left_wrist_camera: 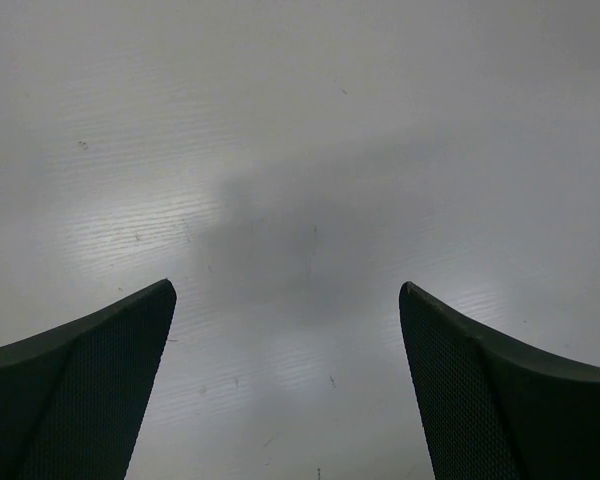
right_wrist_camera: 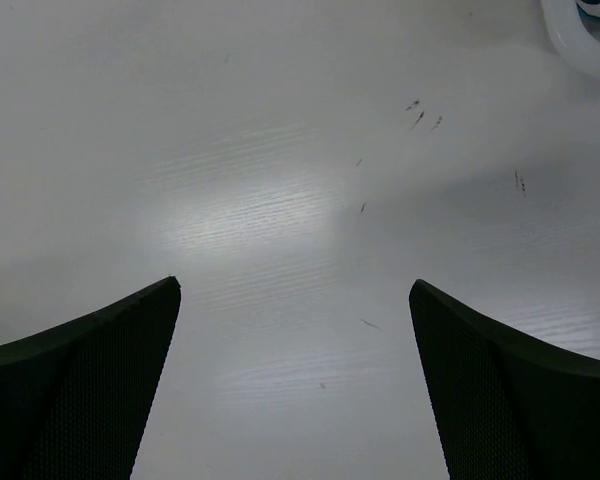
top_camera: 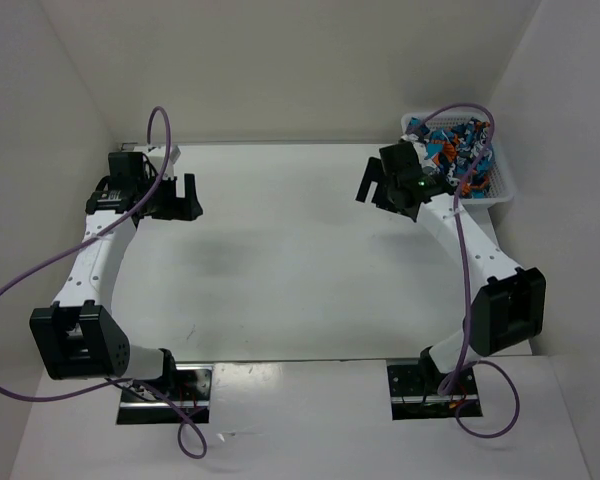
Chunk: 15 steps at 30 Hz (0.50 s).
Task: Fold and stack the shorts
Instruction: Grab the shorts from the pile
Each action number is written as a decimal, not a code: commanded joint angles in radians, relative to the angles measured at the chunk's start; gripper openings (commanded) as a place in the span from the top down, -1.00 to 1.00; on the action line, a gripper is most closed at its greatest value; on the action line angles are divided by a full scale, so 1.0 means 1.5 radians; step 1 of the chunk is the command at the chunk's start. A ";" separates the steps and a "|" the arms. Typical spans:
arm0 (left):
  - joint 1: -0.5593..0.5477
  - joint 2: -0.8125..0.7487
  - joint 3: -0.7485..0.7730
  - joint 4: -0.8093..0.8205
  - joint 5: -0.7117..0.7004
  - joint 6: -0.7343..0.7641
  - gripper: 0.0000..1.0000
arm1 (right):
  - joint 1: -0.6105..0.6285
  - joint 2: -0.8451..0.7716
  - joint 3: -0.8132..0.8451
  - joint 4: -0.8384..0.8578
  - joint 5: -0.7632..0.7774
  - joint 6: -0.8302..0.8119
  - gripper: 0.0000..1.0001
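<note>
- Teal, orange, white and dark-grey printed cloth, the shorts (top_camera: 458, 142) lie crumpled in a heap inside the basket (top_camera: 507, 192) at the far right corner of the bench (top_camera: 280, 270). How many pairs are bunched there I cannot tell from above.
- Soft and limp, the fabric slumps into loose folds with no clean edge showing, so nothing looks folded or stacked yet.
- White plastic mesh forms the basket: rectangular, shallow, with a smooth rounded rim. It likely keeps the pile together within the right arm's reach.
- Just beside the basket's near-left side hangs the right tool (top_camera: 372, 186), jaws spread wide and grasping nothing. Its wrist view shows only bench surface and a corner of the white rim at the upper right.
- Well apart, at the far left of the bench, the left tool (top_camera: 185, 196) is likewise released and empty. It probably waits there so the middle stays free for spreading a pair.
- Both tools have dark, finely textured, wedge-shaped fingers.
- Matte white with a soft sheen and a few faint scuffs, the bench is flat and smooth, which suits flattening cloth.
</note>
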 commanded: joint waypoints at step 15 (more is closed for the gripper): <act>-0.018 0.039 0.047 -0.027 0.025 0.002 -0.98 | -0.228 -0.238 -0.154 0.169 -0.034 0.032 -1.00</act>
